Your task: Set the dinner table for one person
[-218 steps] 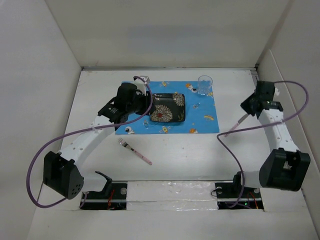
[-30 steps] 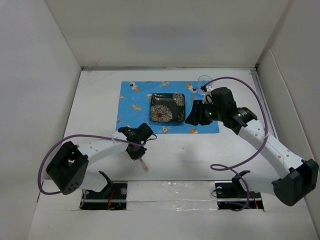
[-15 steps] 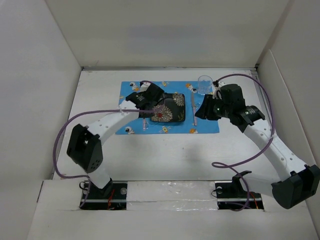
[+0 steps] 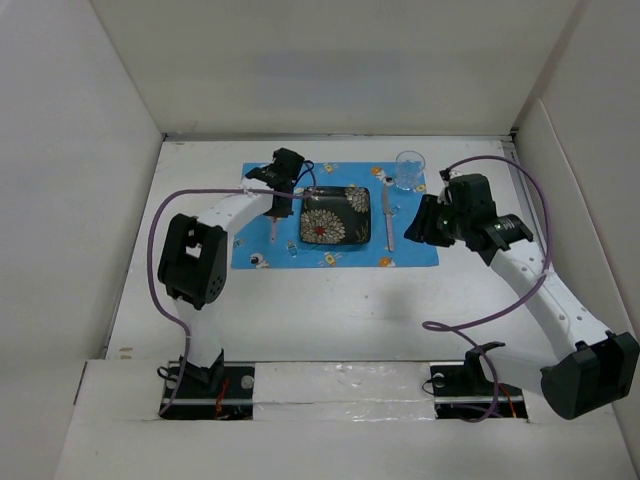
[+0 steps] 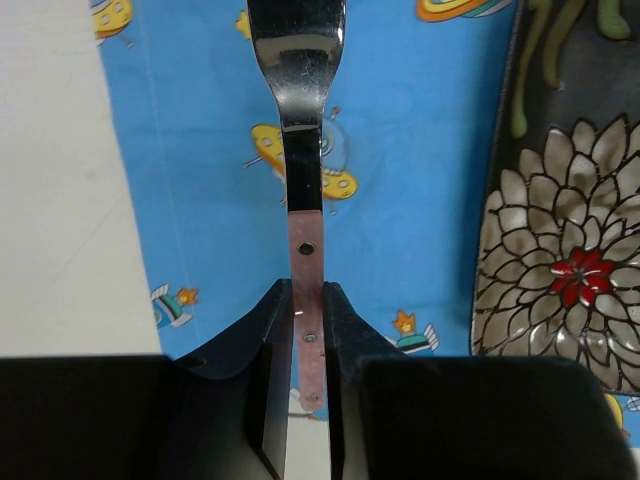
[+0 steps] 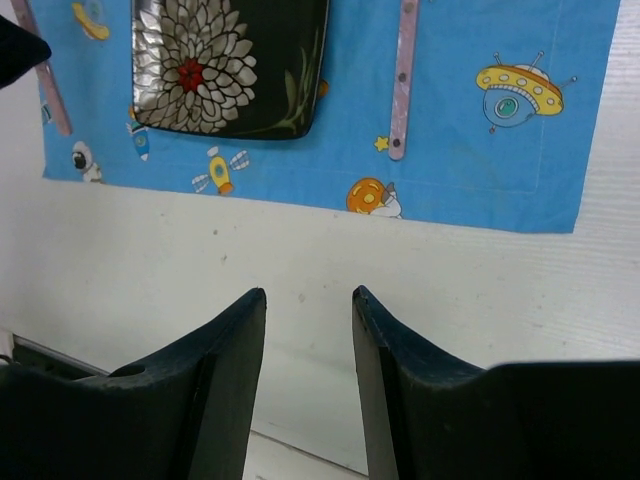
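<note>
Currently I am reading the setting as nearly complete. Already sitting on the white surface point(image 4: 330, 310): a blue space-print placemat point(image 6: 480, 170), a black floral plate point(image 4: 336, 214) lying mid-mat, and a clear glass point(image 4: 409, 170) standing at the mat's far right corner. A pink-handled utensil point(image 6: 403, 80) is lying just right of the plate, parallel to its edge. It looks like a knife, not a spoon.

Outstanding, by my judgement: the fork point(image 5: 300, 60).
- My left end effector point(image 5: 305, 300) is clenching it by the pink handle, jaws pressing on both sides, with the metal head projecting ahead of the fingertips.
- It is hanging over the mat's left strip, just beside the plate's left edge and running along it.
- Whether it is touching the cloth I cannot tell.
- The remaining step looks like lowering it, letting go and backing off.

My right end effector point(image 6: 308, 300) is standing released, jaws apart with nothing between them. It is hovering over bare surface just off the mat's near edge, apart from the utensil and the plate.

Surface relative to me: it is lying directly beneath both end effectors. Under the left one the mat is covering it, and bare white is showing just left of the fork.
</note>
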You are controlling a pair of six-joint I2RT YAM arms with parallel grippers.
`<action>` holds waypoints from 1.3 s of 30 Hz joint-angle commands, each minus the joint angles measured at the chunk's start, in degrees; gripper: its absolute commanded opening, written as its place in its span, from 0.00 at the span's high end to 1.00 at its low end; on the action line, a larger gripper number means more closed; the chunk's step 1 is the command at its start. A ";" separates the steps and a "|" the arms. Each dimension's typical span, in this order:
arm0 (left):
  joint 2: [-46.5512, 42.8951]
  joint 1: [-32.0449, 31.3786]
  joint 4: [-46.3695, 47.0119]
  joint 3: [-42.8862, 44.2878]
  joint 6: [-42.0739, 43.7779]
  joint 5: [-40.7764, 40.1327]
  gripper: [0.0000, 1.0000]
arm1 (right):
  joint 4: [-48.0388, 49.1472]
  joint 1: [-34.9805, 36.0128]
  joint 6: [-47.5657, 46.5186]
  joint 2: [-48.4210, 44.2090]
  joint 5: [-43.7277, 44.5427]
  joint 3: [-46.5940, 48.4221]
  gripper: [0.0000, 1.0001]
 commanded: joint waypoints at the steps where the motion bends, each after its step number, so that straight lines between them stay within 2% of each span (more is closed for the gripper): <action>1: 1.81 -0.25 1.59 2.79 2.45 1.72 1.00 | -0.25 -0.49 -0.07 -0.84 0.84 -0.54 0.54; 15: 6.99 2.12 3.25 3.67 2.45 5.67 1.00 | 0.53 -0.49 0.54 0.38 1.45 -0.63 0.53; 26: 8.93 2.12 3.78 4.02 1.31 5.68 1.00 | 1.06 -0.49 0.28 1.35 1.28 -0.72 0.53; 39: 7.71 2.12 2.64 4.37 -0.62 5.07 0.74 | 0.45 -1.01 -0.86 1.44 1.28 0.16 0.53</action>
